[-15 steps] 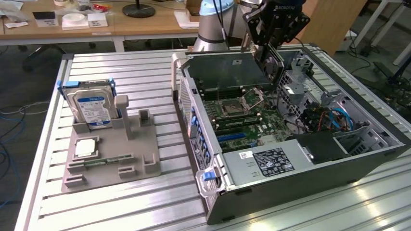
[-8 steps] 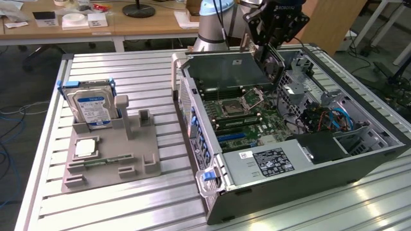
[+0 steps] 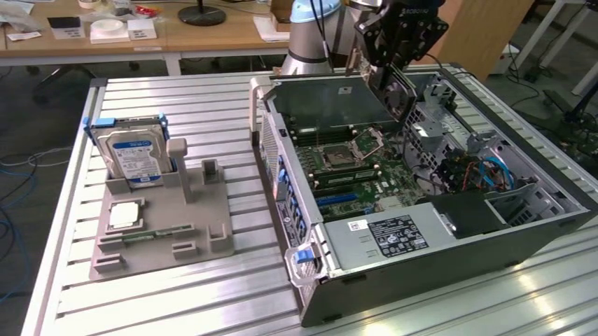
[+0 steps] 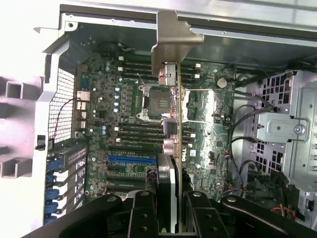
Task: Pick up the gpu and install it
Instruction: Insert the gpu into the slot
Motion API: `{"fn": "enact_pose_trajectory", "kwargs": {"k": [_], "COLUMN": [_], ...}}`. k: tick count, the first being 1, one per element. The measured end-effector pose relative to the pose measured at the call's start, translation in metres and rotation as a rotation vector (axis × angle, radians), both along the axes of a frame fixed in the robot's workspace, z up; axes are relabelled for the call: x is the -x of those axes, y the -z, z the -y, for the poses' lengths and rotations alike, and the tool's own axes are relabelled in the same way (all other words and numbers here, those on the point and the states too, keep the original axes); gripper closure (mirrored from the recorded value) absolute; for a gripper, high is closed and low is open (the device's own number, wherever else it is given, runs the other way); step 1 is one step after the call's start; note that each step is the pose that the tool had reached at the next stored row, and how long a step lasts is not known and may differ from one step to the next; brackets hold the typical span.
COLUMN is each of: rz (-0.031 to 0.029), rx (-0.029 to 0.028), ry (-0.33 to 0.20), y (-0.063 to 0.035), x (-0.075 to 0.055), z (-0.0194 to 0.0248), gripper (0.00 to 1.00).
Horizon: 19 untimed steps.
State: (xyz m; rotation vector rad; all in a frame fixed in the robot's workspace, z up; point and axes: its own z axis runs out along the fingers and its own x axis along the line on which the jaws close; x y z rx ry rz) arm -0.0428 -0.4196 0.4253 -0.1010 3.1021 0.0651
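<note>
On a slotted metal table [image 3: 187,105] an open computer case [image 3: 449,273] lay on its side; the gripper [image 4: 171,210], clenched on the gpu [image 4: 168,126], held it upright above the motherboard [image 4: 109,99] at the far end.

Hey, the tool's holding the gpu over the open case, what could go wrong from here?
The gpu, clamped in the tool, seems lined up over the bare processor socket, not the blue slot; lowering here could hit the socket. Its bracket might catch the case wall.
</note>
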Motion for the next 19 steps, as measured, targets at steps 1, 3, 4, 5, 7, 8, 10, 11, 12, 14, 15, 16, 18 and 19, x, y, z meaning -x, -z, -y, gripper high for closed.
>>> {"fn": "enact_pose_trajectory", "kwargs": {"k": [1,3,4,5,7,8,10,11,12,14,15,16,18,19], "rz": [0.0000,0.0000,0.0000,0.0000,0.0000,0.0000,0.0000,0.0000,-0.0001,-0.0001,0.0000,0.0000,0.0000,0.0001], "rx": [0.0000,0.0000,-0.0001,-0.0002,-0.0003,-0.0003,-0.0002,-0.0003,-0.0002,-0.0001,-0.0002,-0.0003,-0.0005,-0.0008], "ry": [-0.007,-0.024,-0.035,-0.046,-0.067,-0.078,-0.104,-0.117,-0.129,-0.154,-0.166,-0.177,-0.195,-0.201], "y": [0.0000,0.0000,0.0000,0.0000,0.0000,0.0000,0.0001,0.0002,0.0002,0.0004,0.0005,0.0006,0.0007,0.0007], "x": [0.0000,0.0000,-0.0001,-0.0001,-0.0001,-0.0001,-0.0001,-0.0001,-0.0001,-0.0001,-0.0001,-0.0001,-0.0001,-0.0001], "z": [0.0000,0.0001,0.0000,0.0000,0.0001,0.0000,0.0001,0.0001,0.0001,0.0001,0.0001,0.0002,0.0002,0.0002], "gripper": [0.72,0.72,0.72,0.72,0.72,0.72,0.72,0.72,0.72,0.72,0.72,0.72,0.72,0.72]}}
